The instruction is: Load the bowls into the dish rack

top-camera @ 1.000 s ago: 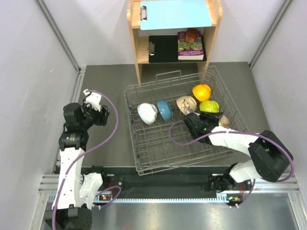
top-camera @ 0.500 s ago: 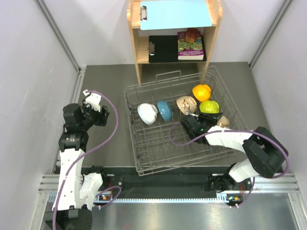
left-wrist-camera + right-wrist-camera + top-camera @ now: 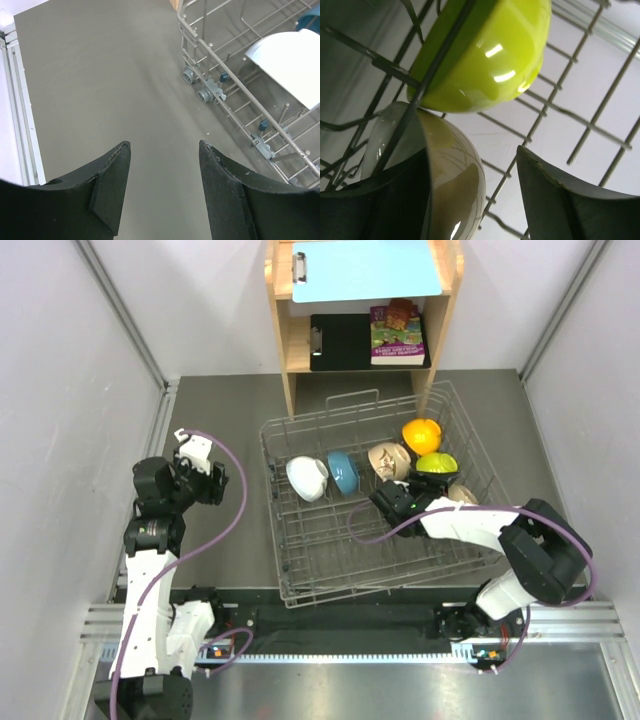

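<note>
From above, all six bowls sit in the dish rack [image 3: 272, 502]. The white bowl [image 3: 306, 477], blue bowl [image 3: 343, 471], speckled bowl [image 3: 388, 459], orange bowl [image 3: 421, 433] and green bowl [image 3: 436, 463] lean on prongs so they cannot roll. The right pincer [image 3: 428, 483] is down inside, with the second beige bowl [image 3: 462, 495] just beside it. The left pincer [image 3: 212, 483] sits outside, well apart. Left wrist: its fingers are spread on nothing, with bare table [image 3: 100, 75] ahead and the dish rack to its right. Right wrist: the fingers are apart and grip nothing. The second beige bowl leans at the left finger, with the green bowl just beyond. Wires crowd close, so lifting straight out looks safest.
</note>
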Controlling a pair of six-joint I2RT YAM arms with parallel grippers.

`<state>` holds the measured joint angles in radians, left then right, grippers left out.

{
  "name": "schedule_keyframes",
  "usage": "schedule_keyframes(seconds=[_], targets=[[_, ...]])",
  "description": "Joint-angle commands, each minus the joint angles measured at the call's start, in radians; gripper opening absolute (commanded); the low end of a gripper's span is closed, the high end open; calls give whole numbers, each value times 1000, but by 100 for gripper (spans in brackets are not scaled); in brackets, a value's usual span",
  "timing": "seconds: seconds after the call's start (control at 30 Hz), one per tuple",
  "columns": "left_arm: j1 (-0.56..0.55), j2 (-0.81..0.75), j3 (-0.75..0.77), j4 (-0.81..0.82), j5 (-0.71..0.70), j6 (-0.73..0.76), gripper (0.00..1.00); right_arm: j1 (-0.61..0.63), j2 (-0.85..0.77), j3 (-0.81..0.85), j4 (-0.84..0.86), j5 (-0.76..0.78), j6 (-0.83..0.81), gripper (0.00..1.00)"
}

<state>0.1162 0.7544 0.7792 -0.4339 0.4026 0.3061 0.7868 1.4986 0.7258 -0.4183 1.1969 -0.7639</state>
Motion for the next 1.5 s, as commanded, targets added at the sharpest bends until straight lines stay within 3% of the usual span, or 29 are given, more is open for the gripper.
schedule_keyframes(seconds=[0.0, 0.23, 0.97, 1.47], targets=[[7, -20, -3, 21, 15, 4, 62, 38, 22, 20, -122, -125, 70, 68], [5, -21, -6, 20, 19, -1, 62, 38, 20, 76, -191, -184, 144, 70], [5, -32, 3, 3, 24, 5, 62, 14, -23, 118, -166, -322, 279, 73], [7, -30, 34, -22, 33, 8, 62, -27, -84, 138, -185, -516, 402, 87]])
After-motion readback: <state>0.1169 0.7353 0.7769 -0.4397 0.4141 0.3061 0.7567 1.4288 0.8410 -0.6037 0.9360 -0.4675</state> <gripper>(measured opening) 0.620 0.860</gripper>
